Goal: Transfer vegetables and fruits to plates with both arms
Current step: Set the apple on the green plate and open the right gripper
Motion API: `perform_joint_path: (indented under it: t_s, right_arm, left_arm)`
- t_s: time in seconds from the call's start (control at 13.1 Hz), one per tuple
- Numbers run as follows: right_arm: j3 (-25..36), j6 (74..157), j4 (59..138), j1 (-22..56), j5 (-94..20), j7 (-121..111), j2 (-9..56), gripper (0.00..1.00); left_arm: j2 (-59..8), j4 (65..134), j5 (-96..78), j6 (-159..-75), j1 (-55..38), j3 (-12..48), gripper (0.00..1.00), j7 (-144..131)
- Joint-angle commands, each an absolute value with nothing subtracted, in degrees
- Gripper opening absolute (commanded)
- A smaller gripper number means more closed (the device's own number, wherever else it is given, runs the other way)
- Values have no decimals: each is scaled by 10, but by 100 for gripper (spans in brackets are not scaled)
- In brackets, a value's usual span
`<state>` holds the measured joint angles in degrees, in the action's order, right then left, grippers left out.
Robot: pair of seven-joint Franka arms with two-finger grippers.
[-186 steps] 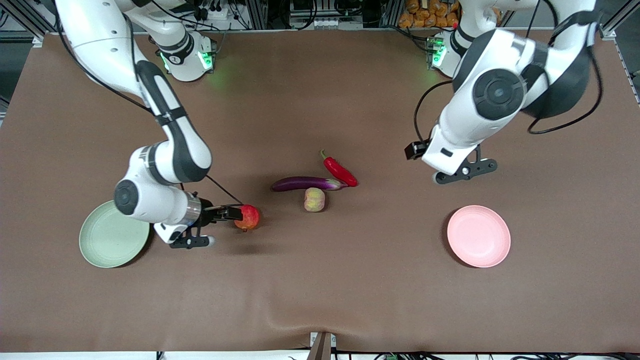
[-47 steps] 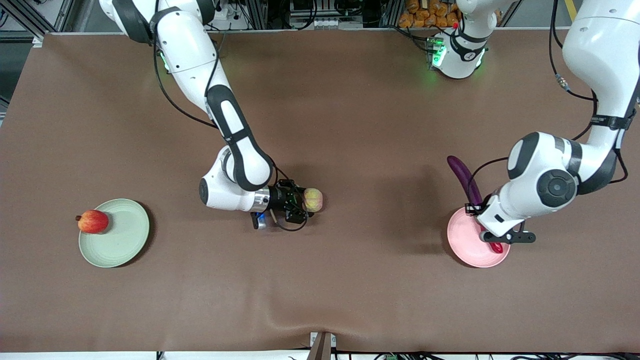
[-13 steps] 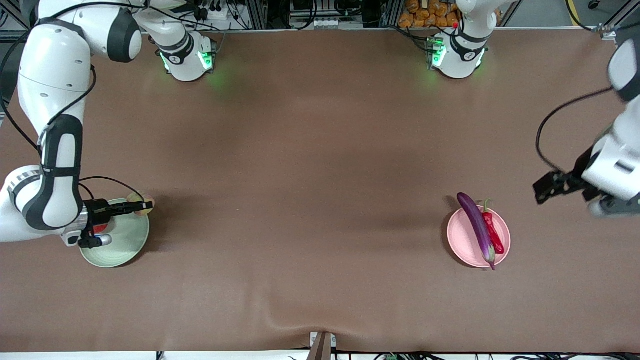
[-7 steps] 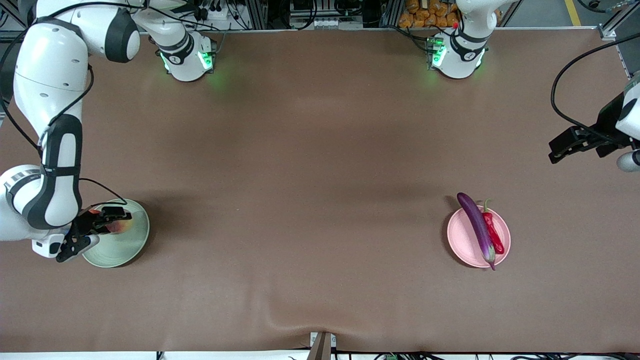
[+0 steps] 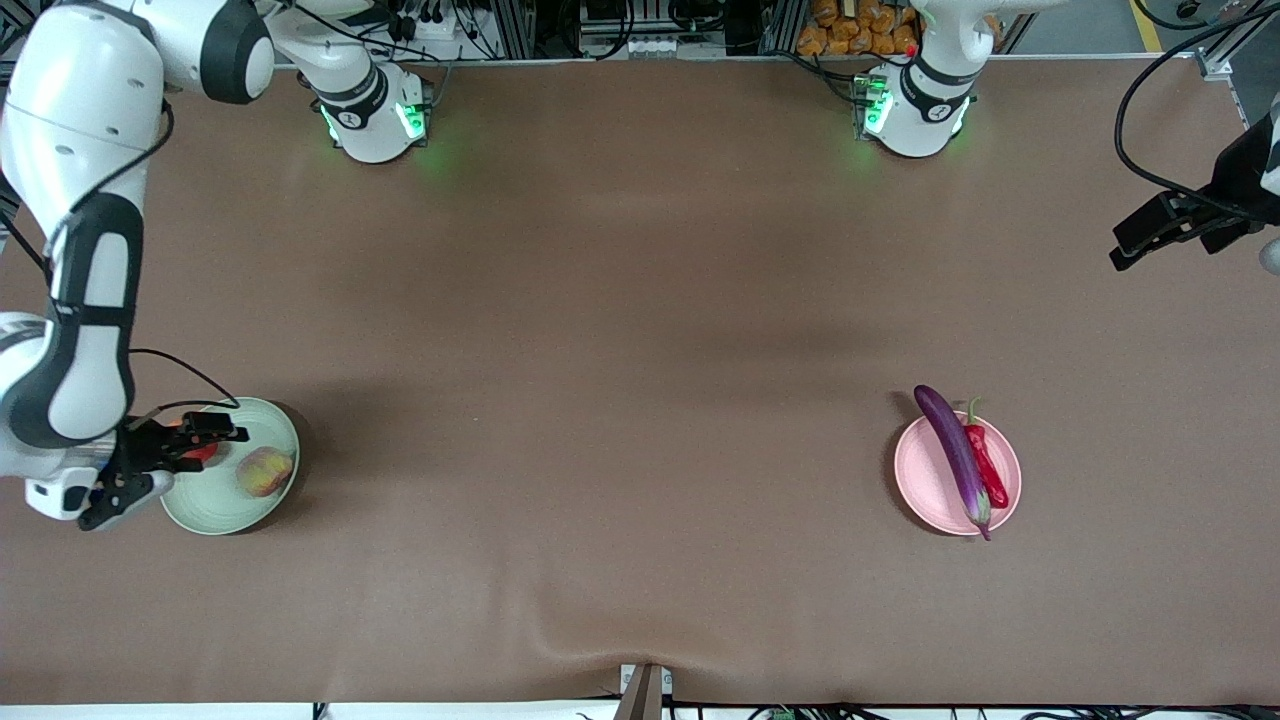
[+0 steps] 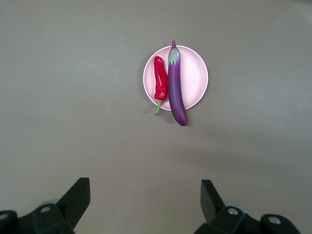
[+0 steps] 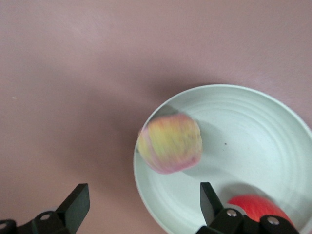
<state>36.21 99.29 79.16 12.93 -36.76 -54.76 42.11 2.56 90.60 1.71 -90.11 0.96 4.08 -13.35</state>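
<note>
The mint green plate (image 5: 225,505) lies toward the right arm's end of the table. On it are the pale yellow-pink fruit (image 5: 265,471), close to the rim, and the red fruit (image 5: 203,453), mostly hidden under my right gripper (image 5: 205,437). That gripper is open and empty over the plate (image 7: 253,131); its wrist view shows the pale fruit (image 7: 170,143) and the red fruit (image 7: 253,209). The pink plate (image 5: 928,485) carries the purple eggplant (image 5: 952,455) and the red chili (image 5: 988,470). My left gripper (image 5: 1125,248) hangs open and empty, high over the left arm's end of the table.
In the left wrist view, the pink plate (image 6: 195,78), chili (image 6: 160,83) and eggplant (image 6: 175,85) show small, with the eggplant's tip past the rim. Brown cloth (image 5: 620,400) covers the table. Both arm bases stand along the edge farthest from the front camera.
My right gripper has opened and let go of the pale fruit, which now lies on the green plate. My left arm has pulled up and away from the pink plate.
</note>
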Motion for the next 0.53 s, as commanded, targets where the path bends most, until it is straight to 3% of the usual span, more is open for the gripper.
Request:
perform_joint_path:
  t_s: [0.0,0.08,0.23,0.46]
  right_arm:
    - [453,955,810,220,-347,-513,374,100]
    - [487,936,814,252,-346,-510,362,100]
    - [477,904,811,256,-297,-435,321,100]
    - [349,891,815,192,-188,-333,230,100]
  left_arm:
    - [37,918,8,-889,4,48,100,-125]
    - [39,918,8,-885,5,54,100,-125]
    - [39,917,8,-873,5,54,100,-123]
    - [37,911,8,-864,4,60,100,-123]
